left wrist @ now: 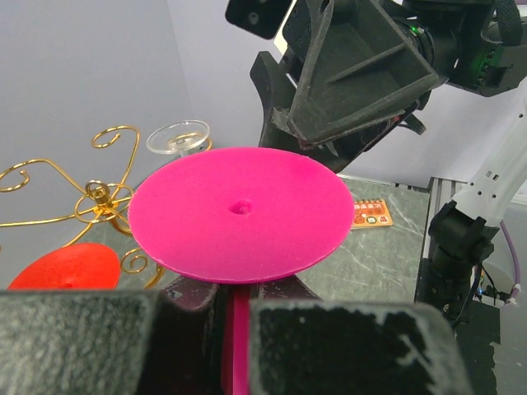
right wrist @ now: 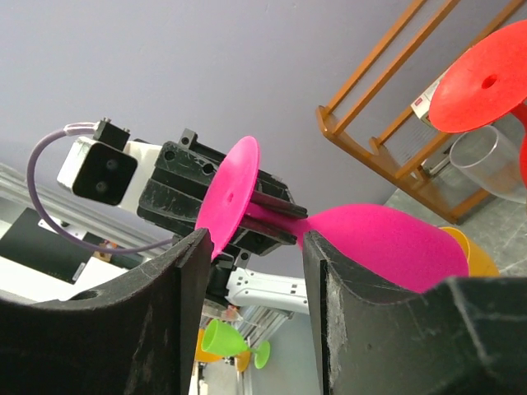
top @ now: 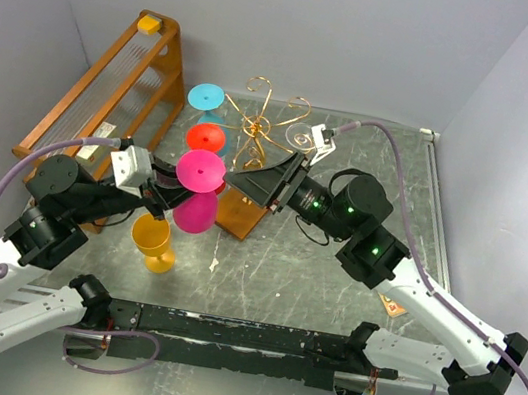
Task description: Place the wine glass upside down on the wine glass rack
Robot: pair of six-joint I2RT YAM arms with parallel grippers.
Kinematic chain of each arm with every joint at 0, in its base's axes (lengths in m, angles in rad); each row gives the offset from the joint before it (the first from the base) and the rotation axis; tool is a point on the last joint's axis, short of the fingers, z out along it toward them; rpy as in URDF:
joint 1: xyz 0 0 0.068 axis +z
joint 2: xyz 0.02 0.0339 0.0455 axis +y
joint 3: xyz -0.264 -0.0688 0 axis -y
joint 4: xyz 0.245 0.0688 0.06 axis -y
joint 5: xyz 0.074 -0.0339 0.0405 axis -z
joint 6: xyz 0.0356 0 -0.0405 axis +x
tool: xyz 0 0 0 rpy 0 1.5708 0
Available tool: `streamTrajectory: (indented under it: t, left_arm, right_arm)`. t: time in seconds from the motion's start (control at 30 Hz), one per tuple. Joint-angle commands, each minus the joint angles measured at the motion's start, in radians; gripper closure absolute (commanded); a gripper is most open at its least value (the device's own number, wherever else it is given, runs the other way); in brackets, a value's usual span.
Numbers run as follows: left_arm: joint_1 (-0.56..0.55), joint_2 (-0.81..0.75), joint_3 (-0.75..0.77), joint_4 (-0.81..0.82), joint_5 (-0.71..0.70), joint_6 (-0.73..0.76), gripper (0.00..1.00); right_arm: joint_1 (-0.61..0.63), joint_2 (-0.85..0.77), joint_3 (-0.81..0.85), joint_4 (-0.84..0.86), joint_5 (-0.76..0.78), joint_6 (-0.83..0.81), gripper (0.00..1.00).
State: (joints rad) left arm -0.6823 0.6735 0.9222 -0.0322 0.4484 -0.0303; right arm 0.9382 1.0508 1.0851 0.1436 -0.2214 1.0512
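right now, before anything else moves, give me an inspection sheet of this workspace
surface: grey marbled table, scuffed
job's things: pink glass upside down, held by its stem beside the gold rack, not yet hung
clutter: red glass, blue glass and clear glass at the rack, feet up; yellow glass upright on the table; wooden frame at back left; small card on the table
grippers: left gripper shut on the pink glass; right gripper open, close to the glass's foot
cables: a purple cable loops along each arm
surroundings: grey walls; green and orange glasses beyond the table
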Motion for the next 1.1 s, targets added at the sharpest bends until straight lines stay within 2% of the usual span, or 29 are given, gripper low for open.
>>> streamTrajectory:
  t: [0.0,0.23,0.43,0.53,0.7,0.83,0.93,1.07]
  left_arm:
    - [-0.003,0.003,-0.005,0.006,-0.020,-0.005,0.93]
    - [-0.003,-0.001,-0.014,0.021,-0.018,-0.013,0.93]
    - [-0.003,0.021,-0.006,0.018,0.037,-0.003,0.93]
    - [-0.003,0.026,-0.008,0.024,0.048,-0.001,0.93]
    - [-0.003,0.036,-0.008,0.010,0.066,0.009,0.93]
    - [-0.003,0.037,-0.005,0.003,0.067,0.002,0.92]
    - [-0.003,0.038,-0.002,-0.007,0.070,-0.015,0.83]
    - [-0.003,0.030,-0.007,-0.023,0.057,-0.034,0.57]
  right_arm:
    - [0.007,-0.018,-0.008,0.048,-0.003,0.019,0.52]
    - [0.006,-0.013,-0.007,0.050,0.001,0.026,0.52]
    - [0.006,0.030,0.016,0.030,-0.047,0.052,0.54]
    - [0.006,0.054,0.020,0.011,-0.082,0.095,0.66]
    - [0.005,0.065,0.023,-0.017,-0.108,0.164,0.98]
    - [0.004,0.052,0.047,-0.119,-0.064,0.194,1.00]
    - [0.005,0.043,0.077,-0.206,-0.033,0.216,1.00]
    - [0.004,0.036,0.116,-0.300,-0.009,0.224,1.00]
